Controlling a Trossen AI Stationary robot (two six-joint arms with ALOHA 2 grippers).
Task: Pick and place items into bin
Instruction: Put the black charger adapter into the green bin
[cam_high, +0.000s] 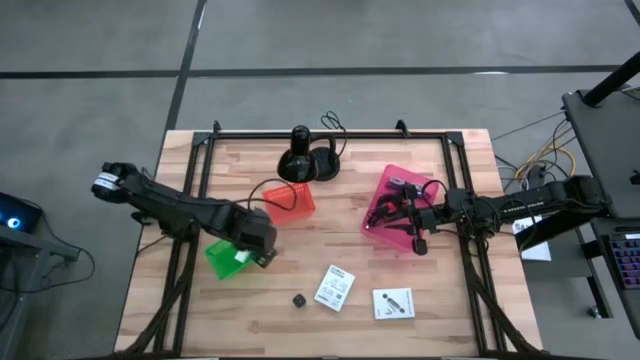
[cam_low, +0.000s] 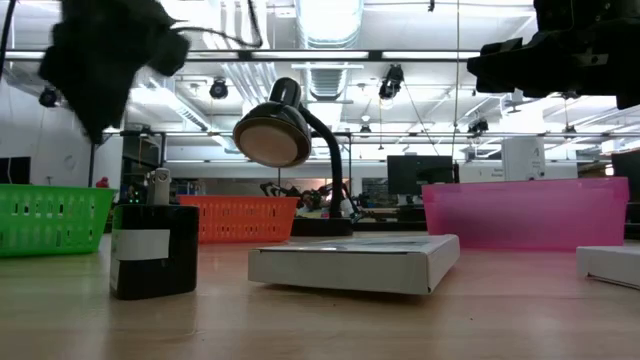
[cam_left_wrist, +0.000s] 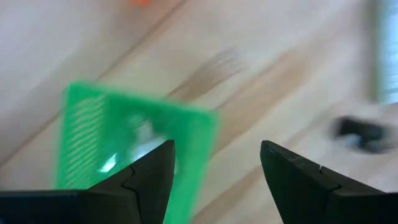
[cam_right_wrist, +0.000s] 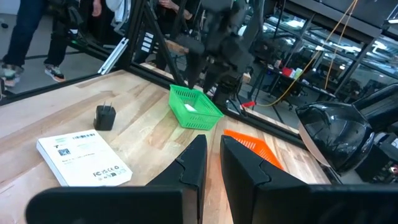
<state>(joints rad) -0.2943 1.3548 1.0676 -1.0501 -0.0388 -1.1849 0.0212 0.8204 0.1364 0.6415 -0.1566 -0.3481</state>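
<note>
Fingers of the left gripper (cam_left_wrist: 214, 180) stand wide apart and hold nothing, just above the small green slatted plastic basket (cam_high: 226, 257). Right gripper (cam_right_wrist: 213, 163) fingers are nearly together, empty, above the pink translucent plastic bin (cam_high: 398, 205). Beyond the left fingers lie a tiny black cube (cam_high: 298, 300) and two white printed boxes (cam_high: 334, 287).

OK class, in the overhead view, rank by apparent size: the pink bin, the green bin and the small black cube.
1. pink bin
2. green bin, partly hidden under the left gripper, so its full extent is unsure
3. small black cube
</note>
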